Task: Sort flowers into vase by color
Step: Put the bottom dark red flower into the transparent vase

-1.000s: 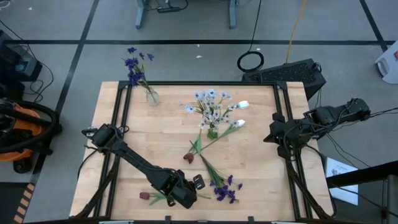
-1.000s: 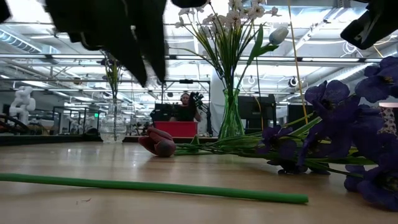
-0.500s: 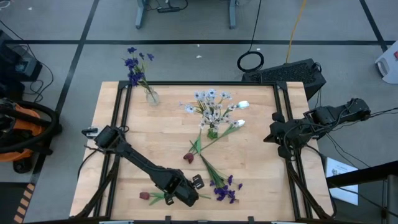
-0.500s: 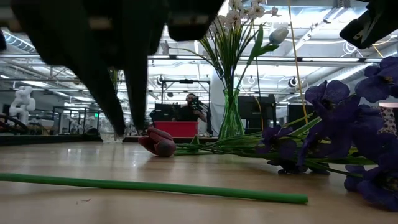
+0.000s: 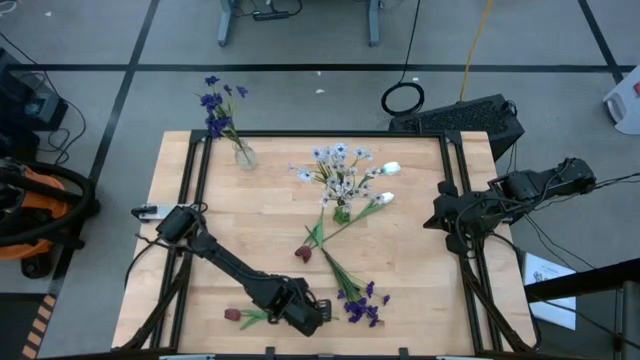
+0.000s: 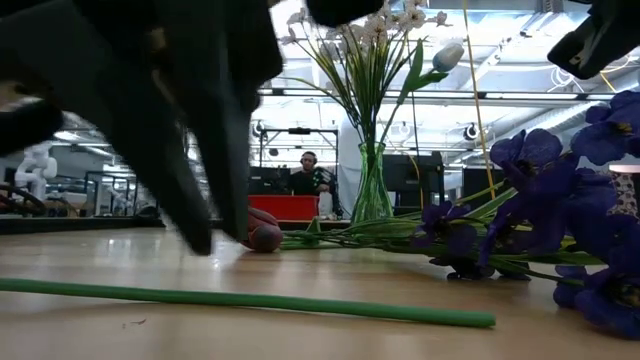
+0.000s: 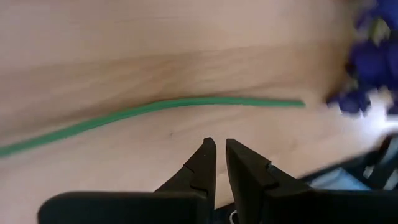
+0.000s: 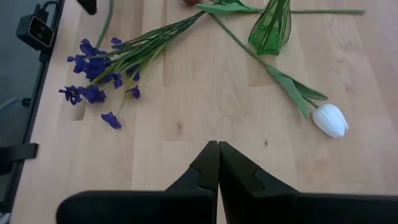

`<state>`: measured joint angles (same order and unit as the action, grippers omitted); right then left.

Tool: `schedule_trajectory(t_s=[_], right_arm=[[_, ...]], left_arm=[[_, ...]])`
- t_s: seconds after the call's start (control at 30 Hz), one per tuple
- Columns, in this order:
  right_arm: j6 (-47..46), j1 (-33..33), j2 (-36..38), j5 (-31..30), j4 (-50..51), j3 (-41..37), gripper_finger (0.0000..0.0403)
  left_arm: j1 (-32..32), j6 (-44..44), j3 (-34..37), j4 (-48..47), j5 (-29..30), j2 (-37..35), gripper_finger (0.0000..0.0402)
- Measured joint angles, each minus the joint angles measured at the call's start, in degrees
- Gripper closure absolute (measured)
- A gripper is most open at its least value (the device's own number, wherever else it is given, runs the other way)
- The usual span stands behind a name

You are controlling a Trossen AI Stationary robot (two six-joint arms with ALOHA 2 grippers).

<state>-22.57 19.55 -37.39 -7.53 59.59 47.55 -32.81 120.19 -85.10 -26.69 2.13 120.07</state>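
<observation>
Flowers lie scattered on the pale wooden worktop (image 5: pixel 260 230), whose planks show long straight grain inside a dark metal frame. Nearest the left tool (image 7: pixel 221 155) is a dark red tulip bud (image 5: pixel 232 314), rounded and matte, with a thin smooth green stem (image 7: pixel 149 109) that curves gently across the wood just ahead of the tool's 2 dark pointed fingers (image 7: pixel 202 163); these stand a narrow slit apart, with nothing between them, low over the worktop near its front edge. Just beside that tool lies a ragged bunch of purple-blue flowers (image 5: pixel 362 303), small frilled petals on slender stems. A second red bud (image 5: pixel 303 253) rests near the worktop's middle, by the foot of a green glass vase (image 6: pixel 372 185), narrow-waisted and translucent, that holds spindly white-lilac clusters (image 5: pixel 335 170) and a white tulip bud (image 5: pixel 391 168). Another white tulip bud (image 8: pixel 329 119), smooth and egg-shaped, lies on the wood beside the vase. At the far left corner a small clear glass vase (image 5: pixel 244 155) holds more purple-blue stems (image 5: pixel 217 105). The right tool (image 8: pixel 218 158) waits at the right edge of the worktop, its fingers pressed together and bare. Beyond the worktop a person (image 6: pixel 305 175) sits in the room.
</observation>
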Motion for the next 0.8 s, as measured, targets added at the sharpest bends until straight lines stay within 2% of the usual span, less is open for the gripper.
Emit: schedule_trajectory(t_s=[0.3,0.4,0.57,0.8], right_arm=[[-5.5,0.0,0.0,-0.9,-2.3,0.0,0.0403],[-7.4,0.0,0.0,-3.0,-2.9,0.0,0.0403],[-11.8,0.0,0.0,-4.6,-2.9,0.0,0.0403],[-16.1,0.0,0.0,-5.5,-3.2,0.0,0.0403]], left_arm=[[2.6,-25.9,0.0,8.4,-2.1,0.0,0.0359],[3.4,-32.8,0.0,8.1,-0.9,0.0,0.0359],[5.4,-39.5,0.0,8.2,0.3,0.0,0.0357],[6.3,-50.9,0.0,8.8,-0.6,0.0,0.0307]])
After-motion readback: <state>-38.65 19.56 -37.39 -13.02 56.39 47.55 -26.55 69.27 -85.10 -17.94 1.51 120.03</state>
